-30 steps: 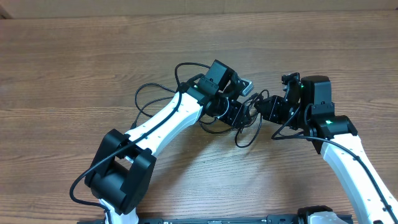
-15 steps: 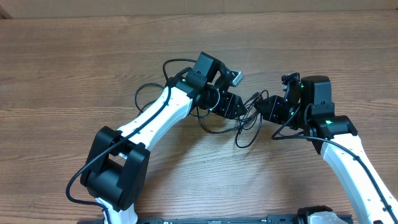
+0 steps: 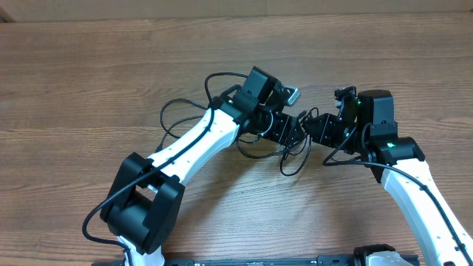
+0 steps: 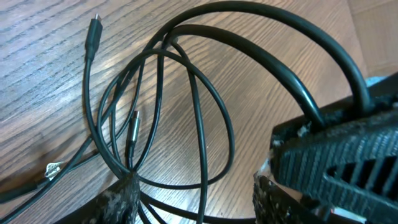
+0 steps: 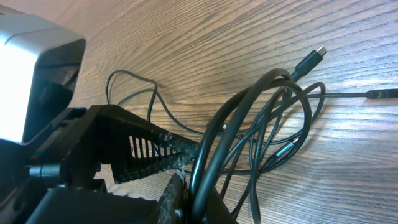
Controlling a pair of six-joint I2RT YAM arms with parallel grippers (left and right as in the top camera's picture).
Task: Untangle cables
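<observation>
The cables (image 3: 294, 159) are thin black cords tangled in loops on the wooden table between my two grippers. My left gripper (image 3: 290, 131) is open and straddles the bundle. In the left wrist view its fingers (image 4: 193, 196) stand wide apart with several cable loops (image 4: 199, 112) passing between them. My right gripper (image 3: 310, 131) faces it closely and is shut on a few strands. The right wrist view shows the cables (image 5: 273, 112) pinched in its jaws (image 5: 200, 190). Loose plug ends (image 4: 93, 31) (image 5: 309, 60) lie on the wood.
More cable loops (image 3: 174, 114) trail to the left, under and beside the left arm. The right gripper's ribbed finger (image 4: 336, 155) sits very close to the left gripper. The wooden table (image 3: 89, 74) spreads wide on all sides.
The left arm swung left and away from the right gripper half a second ago, then came back right, close to it. The right arm has not moved.
</observation>
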